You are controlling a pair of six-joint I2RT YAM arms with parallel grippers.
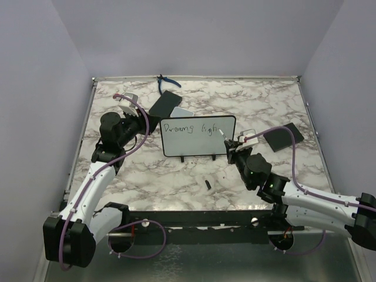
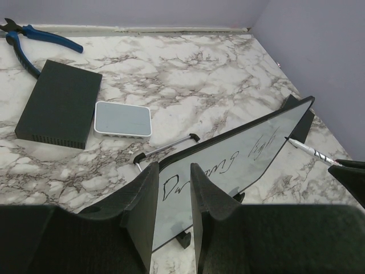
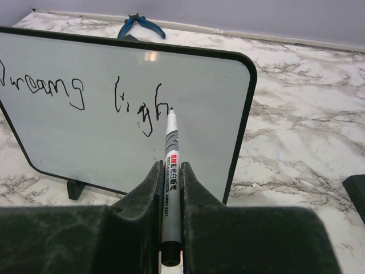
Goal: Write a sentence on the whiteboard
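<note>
Two robot arms share a marble-patterned counter [image 1: 158, 182]. The whiteboard [image 1: 198, 136] stands upright on its two little feet between them, just beyond both sets of fingertips. The right hand [image 3: 170, 171] is pressed together on one marker [image 3: 171, 149], pinching its barrel so the tip points forward and touches the board at the end of the writing; held that way, it looks ready to add the next letter. The left hand [image 2: 174, 171] has its fingers a little apart astride the board's left end, apparently to steady it against the pen's push, though I cannot tell whether they press on it. The sentence [image 3: 85, 94] has two words on one line, "Dreams" and an unfinished "ligh", so I judge the task partly done. Beyond the left hand lie one grey-white pad [image 2: 122, 119], one black slab [image 2: 60, 103] and one pair of blue-handled pliers [image 2: 34, 35]. A second black slab [image 1: 284, 136] sits just right of the right hand, and one small black piece [image 1: 208, 184], perhaps the cap, lies near it toward the arm bases.
</note>
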